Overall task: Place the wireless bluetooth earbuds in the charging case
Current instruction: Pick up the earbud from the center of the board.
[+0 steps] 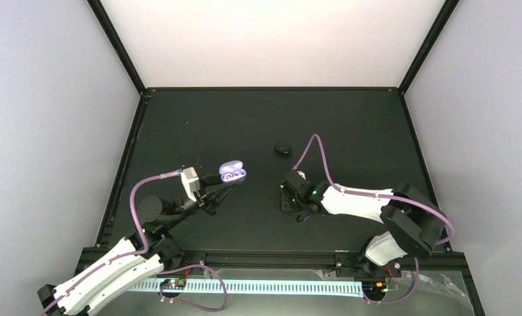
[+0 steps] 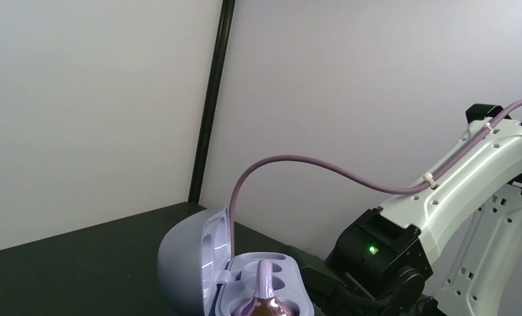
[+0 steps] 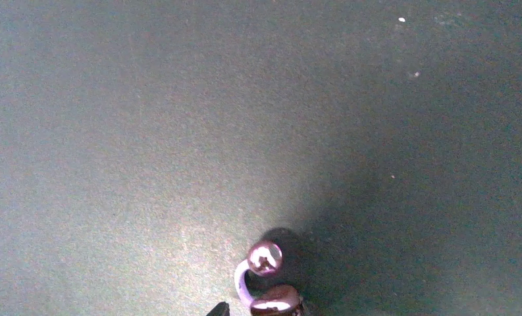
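Note:
The lavender charging case (image 1: 232,173) is held above the table with its lid open, and my left gripper (image 1: 226,186) is shut on it. In the left wrist view the lid (image 2: 185,263) stands up on the left of the base (image 2: 294,280), and one lilac earbud (image 2: 265,283) sits in the base. My right gripper (image 1: 289,197) points down at the table near the middle. Another earbud (image 3: 264,259) shows at the bottom edge of the right wrist view, close to the mat. One dark fingertip (image 3: 219,309) shows just left of it; the other finger is hidden.
A small black oval object (image 1: 282,149) lies on the black mat behind my right gripper. Black frame rails run along the mat's edges, with grey walls on both sides. The right arm (image 2: 455,197) fills the right of the left wrist view.

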You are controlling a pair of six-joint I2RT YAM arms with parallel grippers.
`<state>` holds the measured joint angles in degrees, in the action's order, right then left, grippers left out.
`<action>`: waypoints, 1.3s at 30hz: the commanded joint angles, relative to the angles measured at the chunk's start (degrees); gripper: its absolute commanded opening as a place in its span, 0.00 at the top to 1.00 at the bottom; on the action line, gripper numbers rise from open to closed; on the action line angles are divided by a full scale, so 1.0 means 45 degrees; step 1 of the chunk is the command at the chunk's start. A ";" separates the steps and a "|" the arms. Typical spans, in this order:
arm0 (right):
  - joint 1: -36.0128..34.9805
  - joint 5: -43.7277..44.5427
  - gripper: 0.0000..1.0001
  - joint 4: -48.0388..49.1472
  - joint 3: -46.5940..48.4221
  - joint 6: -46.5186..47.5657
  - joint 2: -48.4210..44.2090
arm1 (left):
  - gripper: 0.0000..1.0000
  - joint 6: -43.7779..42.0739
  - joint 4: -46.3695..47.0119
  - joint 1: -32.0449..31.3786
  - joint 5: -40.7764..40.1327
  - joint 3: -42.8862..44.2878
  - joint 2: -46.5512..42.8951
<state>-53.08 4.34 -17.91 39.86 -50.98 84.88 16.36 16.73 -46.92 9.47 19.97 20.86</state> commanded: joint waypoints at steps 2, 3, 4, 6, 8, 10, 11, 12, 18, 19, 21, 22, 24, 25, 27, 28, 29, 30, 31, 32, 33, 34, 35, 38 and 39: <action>-0.0082 0.0234 0.74 0.0103 0.0298 0.0120 0.0517 | 0.98 0.0094 0.0194 -0.0042 0.0141 -0.0042 -0.0051; -0.0080 0.0299 0.75 0.0087 0.0312 0.0177 0.0557 | 0.98 0.0090 0.0201 -0.0038 0.0126 -0.0060 -0.0047; -0.0080 0.0356 0.76 0.0076 0.0326 0.0267 0.0564 | 0.99 0.0089 0.0200 -0.0041 0.0122 -0.0062 -0.0051; -0.0053 0.0481 0.79 0.0014 0.0399 0.0465 0.0636 | 0.98 0.0090 0.0188 -0.0032 0.0116 -0.0067 -0.0032; -0.0060 0.0665 0.82 -0.0131 0.0553 0.0732 0.0696 | 0.98 0.0092 0.0207 -0.0044 0.0121 -0.0081 -0.0027; -0.0051 0.0839 0.85 -0.0275 0.0719 0.1097 0.0781 | 0.98 0.0095 0.0210 -0.0032 0.0121 -0.0081 -0.0018; -0.0042 0.0926 0.86 -0.0353 0.0819 0.1298 0.0834 | 0.98 0.0085 0.0223 -0.0042 0.0121 -0.0081 -0.0011; -0.0041 0.0988 0.87 -0.0414 0.0915 0.1538 0.0899 | 0.99 0.0101 0.0210 -0.0048 0.0121 -0.0081 -0.0015; -0.0033 0.0735 0.90 -0.0593 0.1662 0.3577 0.1515 | 0.98 0.0080 0.0221 -0.0045 0.0098 -0.0101 0.0000; -0.0025 0.0615 0.90 -0.0678 0.1848 0.4030 0.1690 | 0.98 0.0076 0.0226 -0.0034 0.0101 -0.0101 -0.0004; -0.0015 0.0414 0.90 -0.0803 0.2157 0.4987 0.1984 | 0.98 0.0052 0.0239 -0.0044 0.0101 -0.0101 0.0017; -0.0025 0.0292 0.90 -0.0870 0.2322 0.5524 0.2115 | 0.98 0.0053 0.0241 -0.0033 0.0101 -0.0101 0.0030; -0.0029 0.0077 0.90 -0.1096 0.2639 0.6619 0.2393 | 0.98 0.0034 0.0233 -0.0042 0.0084 -0.0101 0.0032; -0.0012 -0.0153 0.90 -0.1181 0.2800 0.7115 0.2520 | 0.98 0.0034 0.0233 -0.0043 0.0068 -0.0101 0.0032; -0.0020 -0.0369 0.90 -0.1617 0.3238 0.7732 0.2966 | 0.98 0.0036 0.0246 -0.0043 0.0048 -0.0118 0.0059; -0.0031 -0.0480 0.89 -0.1729 0.3378 0.7911 0.3124 | 0.98 0.0036 0.0254 -0.0043 0.0041 -0.0118 0.0074; -0.0020 -0.0574 0.88 -0.1731 0.3432 0.7967 0.3180 | 0.98 0.0036 0.0260 -0.0043 0.0052 -0.0103 0.0098; -0.0018 -0.0596 0.87 -0.1672 0.3414 0.7913 0.3131 | 0.98 0.0022 0.0261 -0.0033 0.0061 -0.0101 0.0109; -0.0016 -0.0652 0.84 -0.1533 0.3339 0.7802 0.2976 | 0.99 0.0017 0.0231 -0.0042 0.0052 -0.0101 0.0100; -0.0020 -0.0713 0.80 -0.1362 0.3205 0.7653 0.2766 | 0.99 0.0017 0.0213 -0.0036 0.0059 -0.0101 0.0087; -0.0011 -0.0769 0.75 -0.1189 0.3083 0.7452 0.2525 | 0.98 0.0012 0.0184 -0.0042 0.0057 -0.0101 0.0075; -0.0017 -0.0810 0.72 -0.1060 0.2985 0.7258 0.2275 | 0.98 0.0014 0.0188 -0.0053 0.0045 -0.0101 0.0054; -0.0016 -0.0825 0.68 -0.0983 0.2919 0.7056 0.2093 | 0.98 0.0016 0.0188 -0.0047 0.0033 -0.0101 0.0032; -0.0021 -0.0931 0.61 -0.0786 0.2742 0.6455 0.1596 | 0.98 0.0031 0.0214 -0.0038 0.0021 -0.0101 0.0032; -0.0021 -0.0835 0.60 -0.0749 0.2699 0.6230 0.1495 | 0.98 0.0021 0.0208 -0.0052 0.0023 -0.0101 0.0042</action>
<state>-53.06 1.21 -23.11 52.75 -19.70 94.89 16.36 16.73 -46.92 9.45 19.35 21.06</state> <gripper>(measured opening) 0.387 0.254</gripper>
